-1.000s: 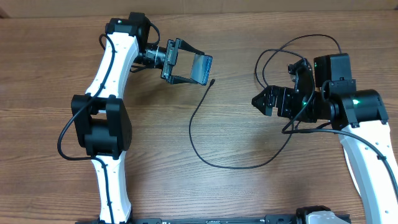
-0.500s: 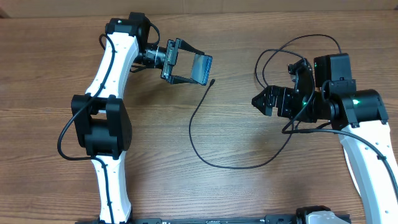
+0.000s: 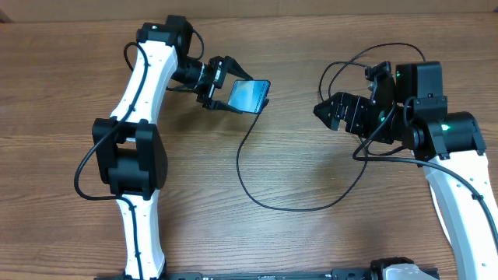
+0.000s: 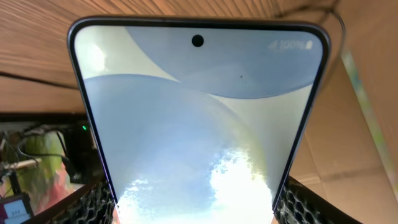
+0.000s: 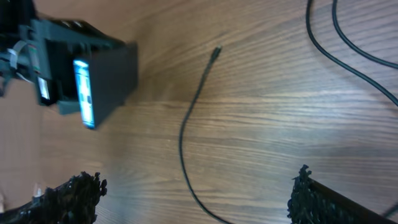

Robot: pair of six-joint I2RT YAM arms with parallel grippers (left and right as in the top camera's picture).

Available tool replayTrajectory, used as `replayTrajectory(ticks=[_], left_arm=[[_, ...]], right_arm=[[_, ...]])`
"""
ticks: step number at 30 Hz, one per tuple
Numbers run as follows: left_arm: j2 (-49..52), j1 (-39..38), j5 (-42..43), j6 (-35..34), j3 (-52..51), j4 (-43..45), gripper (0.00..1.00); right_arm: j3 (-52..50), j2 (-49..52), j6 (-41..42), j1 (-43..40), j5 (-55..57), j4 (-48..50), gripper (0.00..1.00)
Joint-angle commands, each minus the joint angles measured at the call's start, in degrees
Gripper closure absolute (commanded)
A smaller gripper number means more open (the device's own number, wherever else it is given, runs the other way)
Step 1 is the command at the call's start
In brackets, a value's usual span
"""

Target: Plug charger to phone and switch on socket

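Observation:
My left gripper (image 3: pixel 231 87) is shut on the phone (image 3: pixel 250 94) and holds it off the table at the back left, lit screen facing up. In the left wrist view the phone (image 4: pixel 199 118) fills the frame, its lower edges pinched between the two fingers (image 4: pixel 93 205). The charger (image 3: pixel 238 167) is a thin black cable lying in a long curve on the wood. Its small tip (image 5: pixel 217 51) lies just right of the phone (image 5: pixel 102 78). My right gripper (image 3: pixel 327 111) hangs open above the table, right of the tip, with nothing between its fingers (image 5: pixel 69 194). The socket is out of view.
The charger's far end loops in several turns (image 3: pixel 350 66) around and behind the right arm. A second stretch of the black cable (image 5: pixel 348 59) crosses the top right of the right wrist view. The wooden table (image 3: pixel 311 241) stretches under everything.
The left gripper has turned the phone and lowered it slightly, toward the cable tip. The right gripper has shifted a little toward the back of the table.

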Motion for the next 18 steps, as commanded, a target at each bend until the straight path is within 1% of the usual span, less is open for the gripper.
replayTrajectory(ticks=[1,6,10,18], left_arm=[[0.0,-1.2,-4.2,-4.3,1.6,-0.1,0.42],[0.0,-2.5,-6.2,-4.8,1.6,-0.1,0.44],[0.0,-3.5,-8.8,-6.7,1.6,-0.1,0.44],[0.0,-4.7,-12.1,-8.3,1.6,0.1,0.45]], right_arm=[[1.5,0.9,4.3,-0.1,-2.0,1.3,0.00],[1.5,3.1,5.0,-0.1,-6.4,3.4,0.01],[1.5,6.1,8.6,0.6,-6.5,5.1,0.03],[1.5,10.9,10.9,4.9,-6.5,9.4,0.06]])
